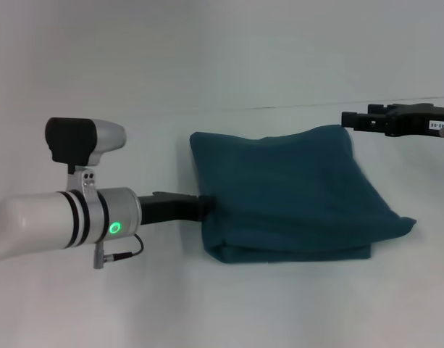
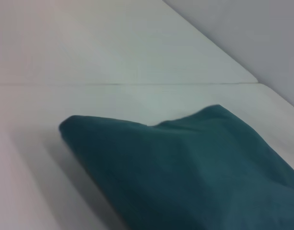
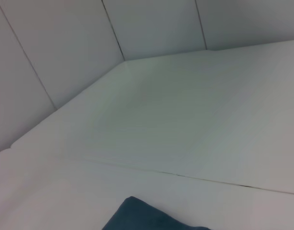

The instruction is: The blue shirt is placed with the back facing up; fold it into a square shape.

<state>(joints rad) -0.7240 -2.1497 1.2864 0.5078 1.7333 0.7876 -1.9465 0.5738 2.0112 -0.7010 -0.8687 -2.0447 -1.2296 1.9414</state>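
Head view | blue shirt (image 1: 287, 192) folded, rough square, plain | left gripper (image 1: 204, 206) at its edge; fingers' state unclear

The blue shirt (image 1: 287, 192) lies folded on the table (image 1: 222, 65), near its middle. The left gripper (image 1: 206, 206) is at the shirt's left edge, touching the fabric. The right gripper (image 1: 348, 119) is just beyond the shirt's far right corner, apart from the fabric. A seam (image 1: 279, 107) in the table runs behind the shirt.

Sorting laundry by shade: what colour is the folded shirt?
Plain dark teal-blue shirt, clearest in the head view.
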